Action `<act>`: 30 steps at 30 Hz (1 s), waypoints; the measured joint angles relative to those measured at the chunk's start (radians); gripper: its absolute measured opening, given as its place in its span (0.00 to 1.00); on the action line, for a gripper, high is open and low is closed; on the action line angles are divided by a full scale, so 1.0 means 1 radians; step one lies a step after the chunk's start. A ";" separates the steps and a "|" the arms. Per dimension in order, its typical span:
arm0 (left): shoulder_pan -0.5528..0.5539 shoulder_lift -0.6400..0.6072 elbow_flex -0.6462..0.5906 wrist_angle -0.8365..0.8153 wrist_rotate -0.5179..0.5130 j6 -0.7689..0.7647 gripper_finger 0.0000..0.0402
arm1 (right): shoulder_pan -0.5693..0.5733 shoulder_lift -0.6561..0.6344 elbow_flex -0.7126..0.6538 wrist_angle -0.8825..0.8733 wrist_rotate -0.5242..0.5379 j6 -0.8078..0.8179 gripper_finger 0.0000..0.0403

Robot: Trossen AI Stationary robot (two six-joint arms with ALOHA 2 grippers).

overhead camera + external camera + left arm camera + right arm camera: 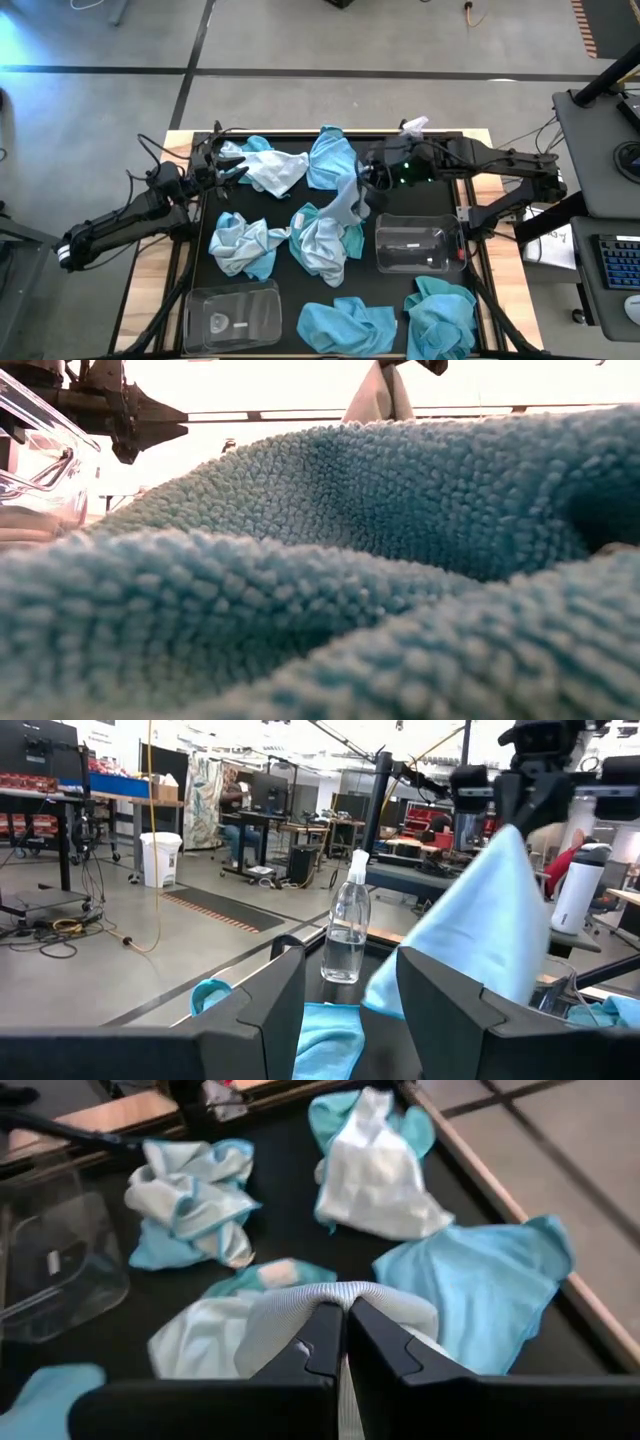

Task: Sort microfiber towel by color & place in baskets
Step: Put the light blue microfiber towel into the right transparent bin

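**Holding a pale towel aloft**

Pinching a pale towel (345, 203) in my right gripper (346, 1342), I hang it over the mat's middle, beside one empty basket (416, 245). My left gripper (350, 1010) waits spread open.

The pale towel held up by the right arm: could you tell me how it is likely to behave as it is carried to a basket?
Likely floppy: the pale towel hangs limp from the right tool, pinched at one edge. Probably light, since that small pinch holds it. Its trailing end may drag across the towel heap below, so lifting higher seems wise.
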State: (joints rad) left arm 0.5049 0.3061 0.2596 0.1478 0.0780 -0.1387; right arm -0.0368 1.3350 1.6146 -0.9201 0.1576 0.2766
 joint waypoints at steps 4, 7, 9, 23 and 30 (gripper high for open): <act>0.000 0.000 0.000 0.000 0.000 0.000 0.36 | 0.054 -0.010 0.000 -0.076 0.000 0.046 0.02; 0.000 0.000 0.000 0.000 0.000 0.000 0.36 | 0.098 -0.029 -0.001 -0.131 -0.001 0.085 0.02; 0.000 0.000 0.000 0.000 -0.005 0.000 0.36 | 0.125 -0.046 -0.001 -0.164 0.000 0.107 0.02; 0.000 0.000 0.000 0.000 -0.017 0.000 0.36 | 0.190 -0.207 -0.001 -0.315 0.002 0.230 0.02; 0.000 0.000 0.000 0.000 -0.017 -0.001 0.36 | 0.190 -0.283 -0.001 -0.318 0.003 0.242 0.02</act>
State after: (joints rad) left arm 0.5049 0.3061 0.2596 0.1478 0.0608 -0.1394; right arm 0.1535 1.0522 1.6138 -1.2385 0.1605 0.5186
